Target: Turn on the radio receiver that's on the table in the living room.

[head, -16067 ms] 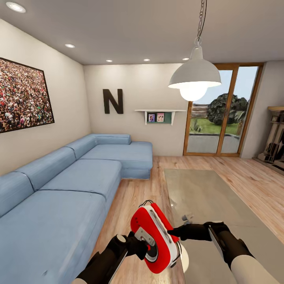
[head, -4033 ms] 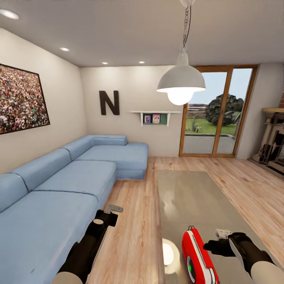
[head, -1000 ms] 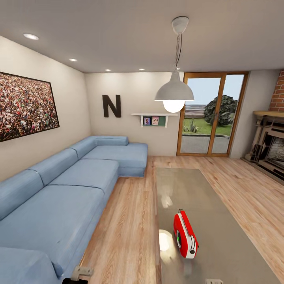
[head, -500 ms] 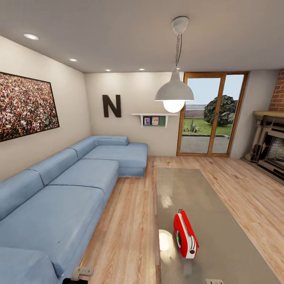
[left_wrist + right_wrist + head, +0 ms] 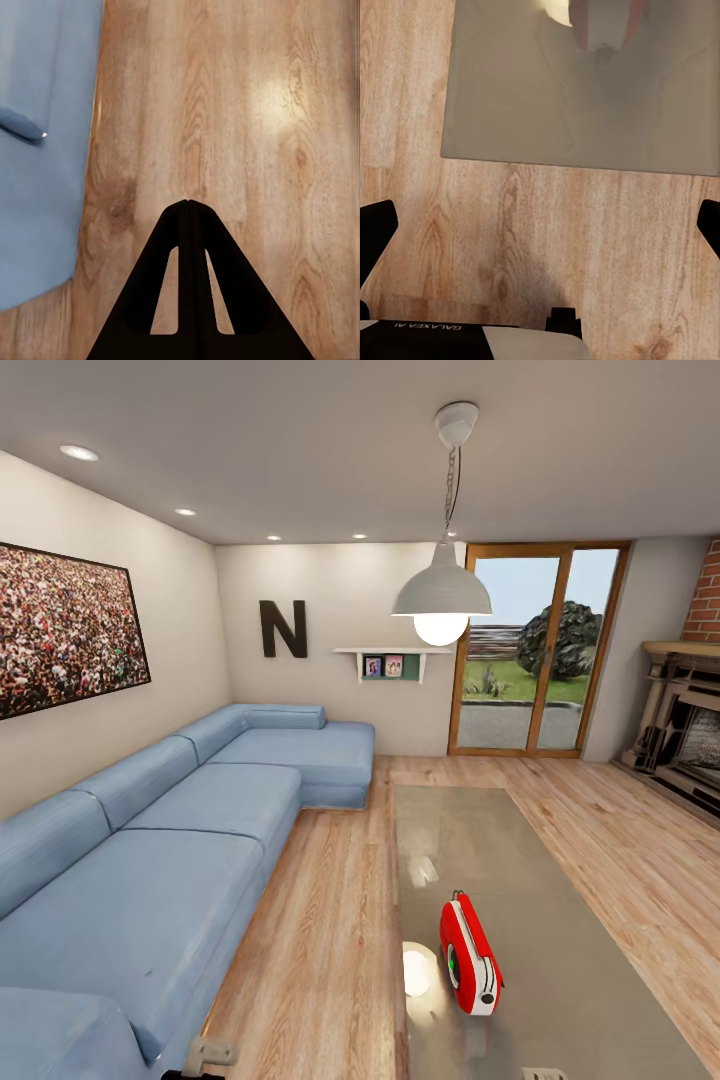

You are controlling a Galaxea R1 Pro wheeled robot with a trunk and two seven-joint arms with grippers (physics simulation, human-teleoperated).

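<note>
The red radio receiver [image 5: 470, 955] stands upright on the near part of the long glossy grey table [image 5: 500, 840], its green-lit dial facing left. Nothing holds it. At the head view's lower edge, the tip of my left gripper [image 5: 207, 1052] shows beside the sofa. It is shut, its fingers meeting over the wood floor [image 5: 187, 204]. My right gripper [image 5: 541, 1074] peeks in at the table's near end. It is open, with its fingers [image 5: 375, 232] spread wide over the floor in front of the table's edge [image 5: 577, 161]. A blurred red and white shape [image 5: 604, 22] shows on the glass.
A long blue sectional sofa [image 5: 150, 850] runs along the left wall. A white pendant lamp [image 5: 441, 595] hangs over the table. A fireplace [image 5: 685, 730] stands at the right, and glass doors [image 5: 530, 660] are at the back. A strip of wood floor [image 5: 330, 920] lies between sofa and table.
Sixteen seconds ago the radio was held up between my grippers; now it stands on the table and both arms have dropped low. Nothing has moved in the last second.
</note>
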